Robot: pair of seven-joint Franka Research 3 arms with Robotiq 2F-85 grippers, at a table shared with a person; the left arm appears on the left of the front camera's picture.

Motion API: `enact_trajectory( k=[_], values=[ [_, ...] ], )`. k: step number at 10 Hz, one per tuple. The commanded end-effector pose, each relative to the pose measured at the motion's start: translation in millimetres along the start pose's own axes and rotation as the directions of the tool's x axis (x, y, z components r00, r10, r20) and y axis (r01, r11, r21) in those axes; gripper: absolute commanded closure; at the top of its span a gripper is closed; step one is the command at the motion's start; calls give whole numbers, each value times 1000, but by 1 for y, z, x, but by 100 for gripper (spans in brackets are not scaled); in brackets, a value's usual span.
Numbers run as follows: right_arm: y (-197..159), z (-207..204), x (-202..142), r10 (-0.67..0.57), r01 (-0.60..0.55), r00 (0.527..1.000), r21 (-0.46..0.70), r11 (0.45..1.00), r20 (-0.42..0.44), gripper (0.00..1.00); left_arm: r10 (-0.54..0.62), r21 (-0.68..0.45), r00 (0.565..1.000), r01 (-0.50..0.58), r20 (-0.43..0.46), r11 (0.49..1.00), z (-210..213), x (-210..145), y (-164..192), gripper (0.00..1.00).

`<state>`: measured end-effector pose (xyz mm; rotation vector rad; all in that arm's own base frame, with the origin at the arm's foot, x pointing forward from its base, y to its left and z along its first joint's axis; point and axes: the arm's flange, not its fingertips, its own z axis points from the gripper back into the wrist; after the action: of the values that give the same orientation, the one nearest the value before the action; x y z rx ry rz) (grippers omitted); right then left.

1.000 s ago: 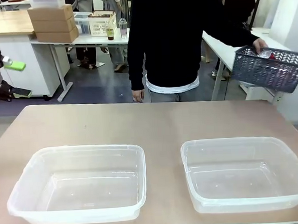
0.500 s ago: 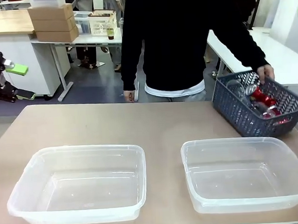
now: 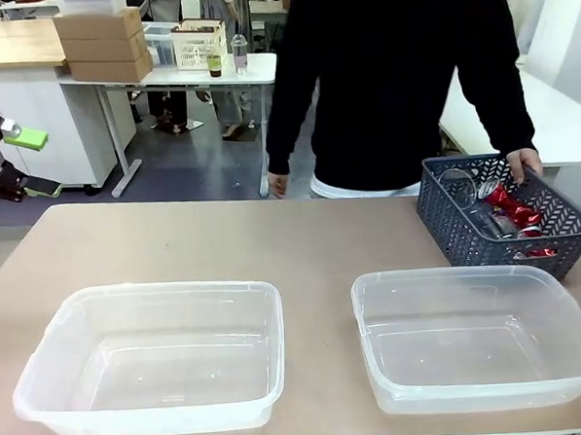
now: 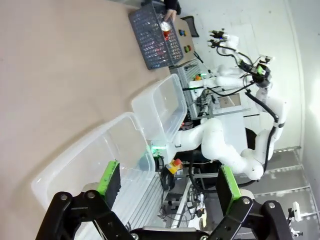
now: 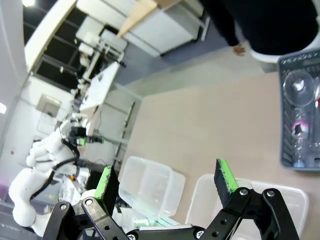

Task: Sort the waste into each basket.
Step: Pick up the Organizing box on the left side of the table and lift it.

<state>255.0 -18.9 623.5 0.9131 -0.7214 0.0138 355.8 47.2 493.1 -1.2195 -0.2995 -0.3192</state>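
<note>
Two clear tubs, the baskets, stand empty near me: one on the left (image 3: pixel 158 289) and one on the right (image 3: pixel 449 273). The waste lies in a dark grey lattice basket (image 3: pixel 467 233) at the table's far right: red crushed cans (image 3: pixel 504 201) and clear bottles (image 3: pixel 461 184). A person's hand (image 3: pixel 524 161) holds that basket's far rim. In the left wrist view my left gripper (image 4: pixel 167 182) is open and empty, above the near tub (image 4: pixel 100 137); the lattice basket (image 4: pixel 150 40) is far off. My right gripper (image 5: pixel 165 180) is open and empty high over the tubs (image 5: pixel 135 162), with bottles (image 5: pixel 299 85) in the lattice basket (image 5: pixel 286 110).
The person in a black top stands at the far edge, the other hand (image 3: pixel 277 186) hanging by the table. The bare tabletop (image 3: pixel 223 240) stretches between the tubs and the far edge. Desks and boxes stand behind.
The person has swung the grey lattice basket in from the right and set it down on the table's far right, stepping to the right. Both grippers stay open.
</note>
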Motion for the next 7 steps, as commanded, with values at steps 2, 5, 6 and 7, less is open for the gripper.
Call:
enact_trajectory(
  k=[2, 5, 6, 7],
  values=[
    [78, -162, -54, 77, -117, 915, -79, 990, -396, 0, -67, 286, 997, 72, -28, 955, 26, 0, -30, 0],
    [92, -296, -192, 122, -295, 730, -149, 944, -673, 0, -16, 566, 967, 161, -253, 809, -3, -53, -52, 0],
    [95, -310, -224, 220, -384, 706, -102, 918, -673, 0, 43, 564, 904, 228, -425, 794, -20, -79, -56, 0],
    [99, -307, -226, 255, -383, 725, -66, 921, -640, 0, 112, 576, 824, 284, -555, 766, -32, -97, -54, 0]
  ],
)
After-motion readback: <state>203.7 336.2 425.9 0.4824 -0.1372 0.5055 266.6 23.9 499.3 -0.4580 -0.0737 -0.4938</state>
